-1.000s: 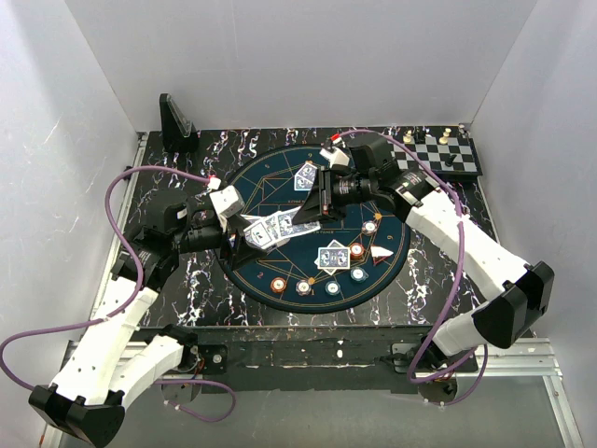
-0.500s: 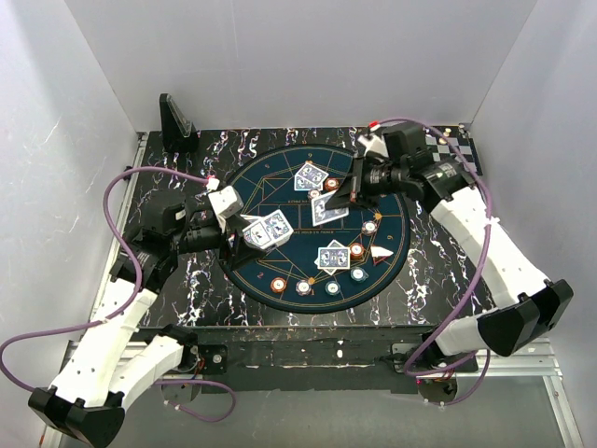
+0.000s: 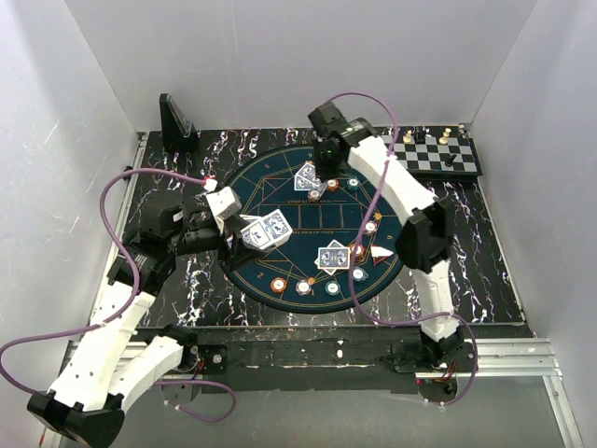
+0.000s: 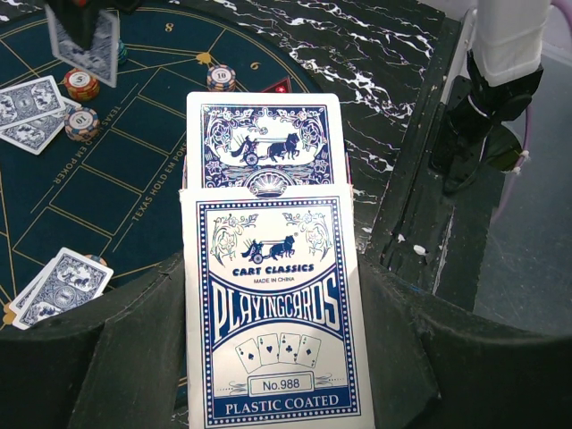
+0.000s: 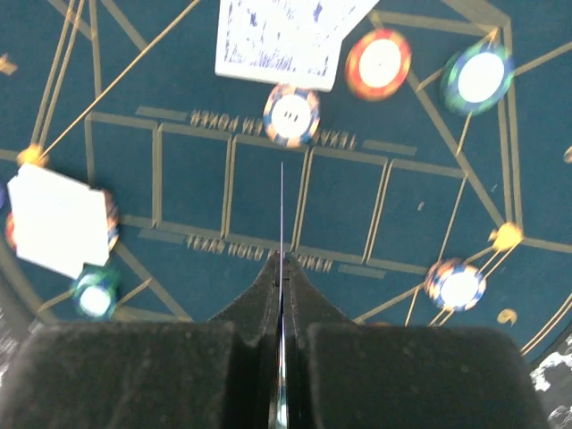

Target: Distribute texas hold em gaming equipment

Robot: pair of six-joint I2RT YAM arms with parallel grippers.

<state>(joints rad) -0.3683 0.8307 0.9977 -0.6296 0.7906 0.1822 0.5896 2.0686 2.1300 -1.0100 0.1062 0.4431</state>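
My left gripper (image 4: 273,357) is shut on a blue-and-white playing-card box (image 4: 277,313), and one card (image 4: 264,143) sticks out of its top. It hovers over the left side of the mat (image 3: 266,231). My right gripper (image 5: 281,261) is shut on a single card (image 5: 281,210) seen edge-on. It hangs over the far part of the mat (image 3: 323,175), beside face-down cards (image 3: 307,179). Another card pair (image 3: 333,256) lies at the near right. Poker chips (image 3: 278,285) ring the mat. An orange chip (image 5: 378,63) and a teal one (image 5: 480,76) lie below the right gripper.
The round dark-blue mat (image 3: 280,201) with gold lines covers the middle of the black marble board. A chessboard (image 3: 438,157) with pieces stands at the far right, a black stand (image 3: 175,119) at the far left. Purple cables loop off both arms.
My right gripper closed on a card at the deck, then swung away with it to the far part of the mat. The left gripper and box stayed put.
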